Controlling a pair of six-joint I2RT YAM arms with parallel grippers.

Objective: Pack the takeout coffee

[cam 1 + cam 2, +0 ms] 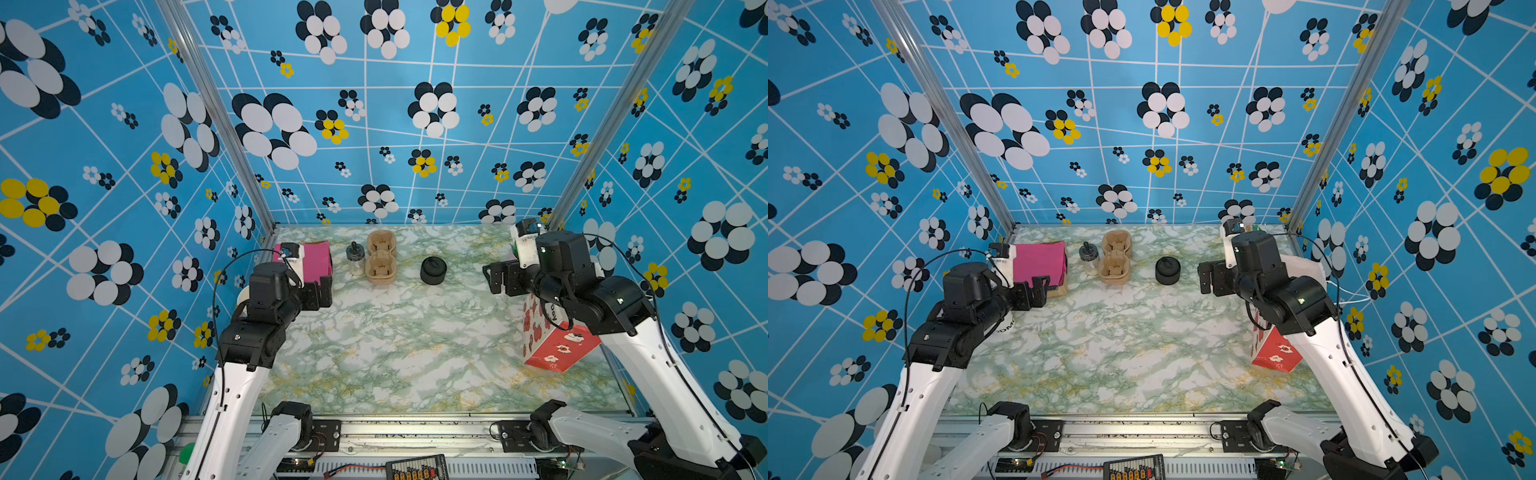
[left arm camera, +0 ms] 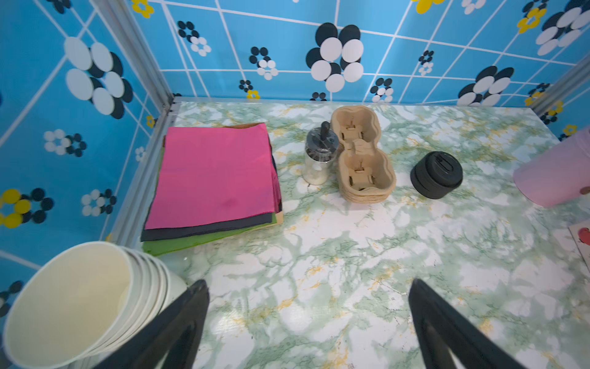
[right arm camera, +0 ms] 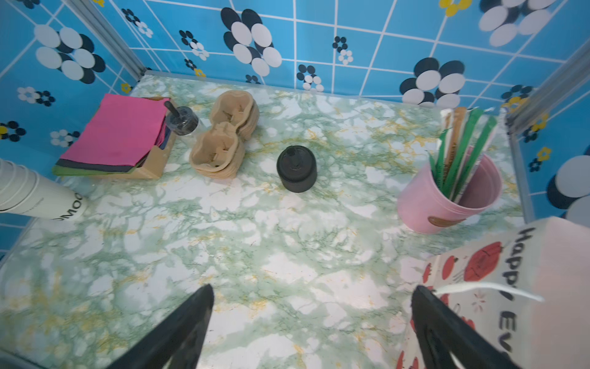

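Robot test cell in a lab, dressed as a coffee-shop counter. Aluminium frame posts (image 1: 212,104) carrying printed blue flower panels (image 1: 415,124) box in a marble-film worktop (image 1: 415,353), with robot arms (image 1: 232,395) bolted to a front rail (image 1: 415,430) beside a bare electronics board (image 1: 415,469). Café props on top: stacked paper cups (image 2: 73,303), pulp cup carriers (image 2: 364,163), black lids (image 2: 435,174), napkins (image 2: 214,175), pink tub of stirrers (image 3: 447,195), gift bag (image 3: 510,287).
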